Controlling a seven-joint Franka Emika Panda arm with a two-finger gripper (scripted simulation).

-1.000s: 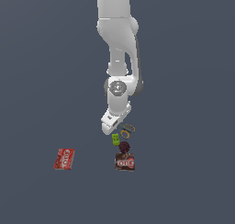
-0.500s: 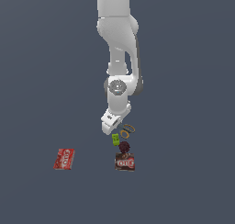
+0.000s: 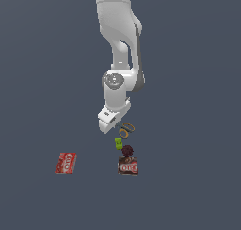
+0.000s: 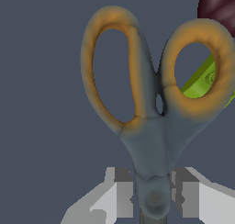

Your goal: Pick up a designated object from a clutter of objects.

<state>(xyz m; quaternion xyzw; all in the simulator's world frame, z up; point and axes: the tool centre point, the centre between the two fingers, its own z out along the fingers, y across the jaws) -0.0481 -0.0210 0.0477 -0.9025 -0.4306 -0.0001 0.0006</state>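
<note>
The scissors (image 4: 151,140) have grey-green metal and two orange-yellow ring handles. In the wrist view they fill the frame, and my gripper (image 4: 153,195) is shut on their neck, with a grey finger (image 4: 121,193) on each side. The blades are hidden. In the exterior view the gripper (image 3: 114,127) holds the scissors (image 3: 126,128) just above the floor, with the handles pointing to the exterior view's right. The rest of the clutter lies below them in that view.
A lime-green block (image 3: 118,142) lies just under the scissors and shows through a handle ring in the wrist view (image 4: 199,83). A dark maroon ball (image 3: 127,151) sits against a brown-red box (image 3: 128,167). A flat red box (image 3: 66,163) lies apart at the exterior view's left.
The gripper and the scissors have risen a little, away from the lime-green block. The other items have not moved.
</note>
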